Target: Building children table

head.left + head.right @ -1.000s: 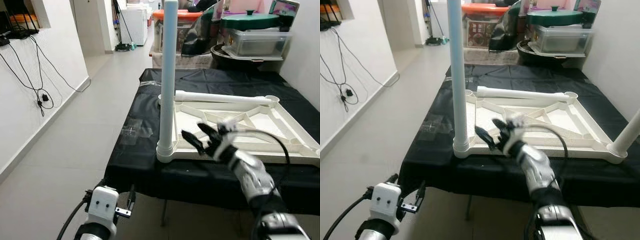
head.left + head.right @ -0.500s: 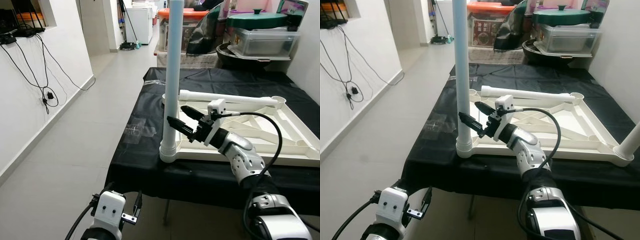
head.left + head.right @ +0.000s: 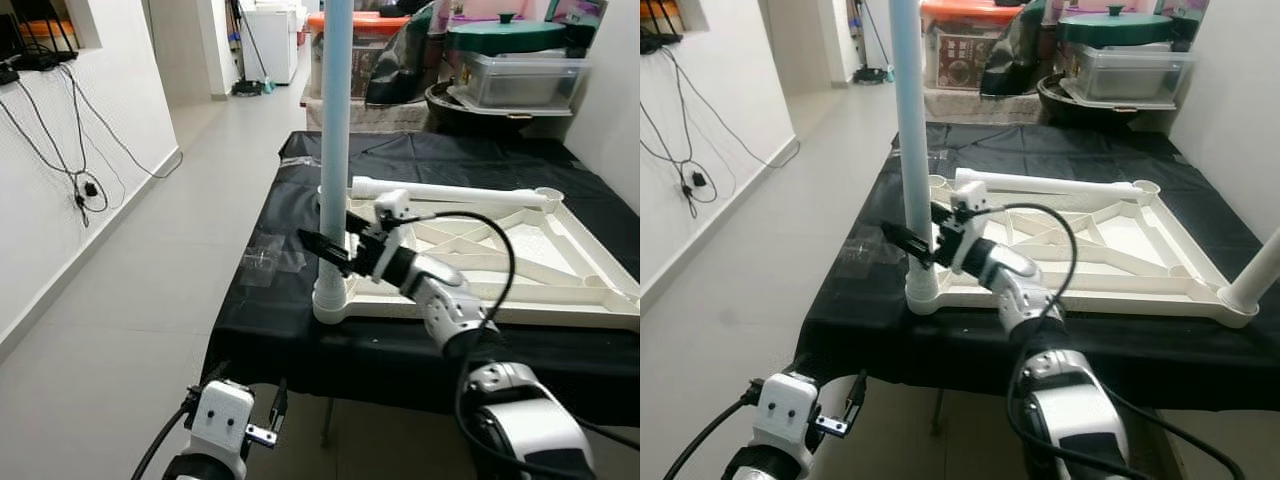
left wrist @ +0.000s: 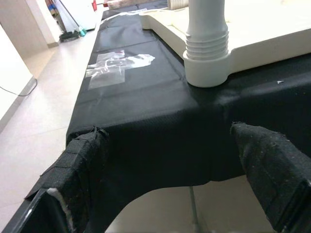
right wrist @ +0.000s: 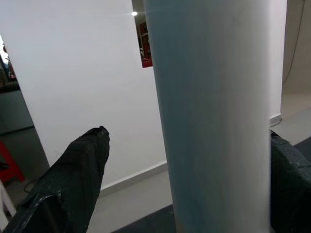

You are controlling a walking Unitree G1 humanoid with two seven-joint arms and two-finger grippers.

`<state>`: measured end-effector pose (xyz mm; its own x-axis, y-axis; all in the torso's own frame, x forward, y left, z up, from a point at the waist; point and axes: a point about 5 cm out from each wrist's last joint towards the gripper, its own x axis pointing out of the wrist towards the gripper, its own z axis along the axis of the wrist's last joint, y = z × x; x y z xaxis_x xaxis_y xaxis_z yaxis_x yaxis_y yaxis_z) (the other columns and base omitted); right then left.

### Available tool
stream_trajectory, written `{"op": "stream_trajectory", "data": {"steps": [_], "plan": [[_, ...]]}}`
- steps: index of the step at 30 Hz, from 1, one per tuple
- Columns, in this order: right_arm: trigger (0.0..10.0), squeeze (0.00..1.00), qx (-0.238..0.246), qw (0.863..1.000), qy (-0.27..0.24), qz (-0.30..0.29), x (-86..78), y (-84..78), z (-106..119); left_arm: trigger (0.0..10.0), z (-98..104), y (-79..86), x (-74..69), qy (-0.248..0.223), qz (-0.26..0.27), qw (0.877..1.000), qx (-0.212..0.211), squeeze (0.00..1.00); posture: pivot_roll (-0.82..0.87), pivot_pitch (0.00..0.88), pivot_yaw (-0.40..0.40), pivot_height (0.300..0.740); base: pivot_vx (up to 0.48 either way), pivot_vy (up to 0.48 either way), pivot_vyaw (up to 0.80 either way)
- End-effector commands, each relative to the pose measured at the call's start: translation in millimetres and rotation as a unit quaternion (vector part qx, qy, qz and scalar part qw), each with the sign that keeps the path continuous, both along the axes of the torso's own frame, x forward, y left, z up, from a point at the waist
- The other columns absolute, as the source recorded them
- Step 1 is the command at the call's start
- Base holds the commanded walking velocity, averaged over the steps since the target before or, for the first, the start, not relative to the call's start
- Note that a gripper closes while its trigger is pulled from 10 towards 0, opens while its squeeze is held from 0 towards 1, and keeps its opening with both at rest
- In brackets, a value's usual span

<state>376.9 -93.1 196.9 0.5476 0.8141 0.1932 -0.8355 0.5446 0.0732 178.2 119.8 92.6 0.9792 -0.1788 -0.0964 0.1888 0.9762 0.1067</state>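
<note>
The white children's table top [image 3: 560,290] lies upside down on a black-covered table [image 3: 290,320]. One white leg [image 3: 335,150] stands upright in its near left corner socket [image 4: 208,68]. A loose leg [image 3: 450,193] lies across the far side. Another leg [image 3: 1258,268] leans at the near right corner. My right gripper [image 3: 335,250] is open and straddles the upright leg low down, one finger on each side; in the right wrist view the leg [image 5: 214,116] fills the gap. My left gripper [image 4: 167,130] hangs open just off the table's near edge, holding nothing.
A patch of clear tape [image 3: 265,262] sticks to the black cloth left of the leg. Plastic boxes and a green-lidded pot [image 3: 505,45] crowd the far end. A white wall with hanging cables [image 3: 85,190] bounds the left. Tiled floor [image 3: 150,300] lies between wall and table.
My right gripper has swung left from in front of the table top to the upright leg and now has it between its fingers. The left arm stays low.
</note>
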Motion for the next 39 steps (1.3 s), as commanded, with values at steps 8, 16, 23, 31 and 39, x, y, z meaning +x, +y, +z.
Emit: {"op": "stream_trajectory", "data": {"steps": [8, 16, 23, 31, 39], "plan": [[10.0, 0.00, -0.011, 1.000, 0.003, 0.006, 3.5, 19.2, -0.6, 10.0, 1.2, -3.3, -2.4, -0.001, -0.004, 1.000, 0.005, 0.00, 0.12, 0.000, -0.049, 0.740, 0.000, 0.000, 0.00], [9.9, 0.00, -0.026, 0.999, -0.001, 0.022, 4.2, 31.9, 0.9, 10.0, 1.1, -4.9, -3.2, 0.000, -0.005, 1.000, 0.005, 0.00, 0.13, 0.000, -0.056, 0.740, 0.000, 0.000, 0.00], [4.2, 0.00, -0.052, 0.998, -0.003, 0.023, 4.5, 34.6, -2.3, 10.0, 0.8, -5.8, -3.3, 0.000, -0.006, 1.000, 0.006, 0.00, 0.13, 0.000, -0.056, 0.740, 0.000, 0.000, 0.00], [0.0, 0.00, -0.073, 0.997, -0.009, 0.000, 7.0, 34.9, -3.9, 10.0, -0.3, -7.6, -3.9, 0.001, -0.007, 1.000, 0.007, 0.00, 0.12, 0.000, -0.060, 0.740, 0.000, 0.000, 0.00], [0.0, 0.00, -0.078, 0.995, -0.009, -0.065, 9.8, 27.8, -9.9, 10.0, -0.8, -4.9, -3.6, 0.003, 0.001, 1.000, 0.004, 0.00, 0.12, 0.000, -0.059, 0.740, 0.000, 0.000, 0.00]]}}
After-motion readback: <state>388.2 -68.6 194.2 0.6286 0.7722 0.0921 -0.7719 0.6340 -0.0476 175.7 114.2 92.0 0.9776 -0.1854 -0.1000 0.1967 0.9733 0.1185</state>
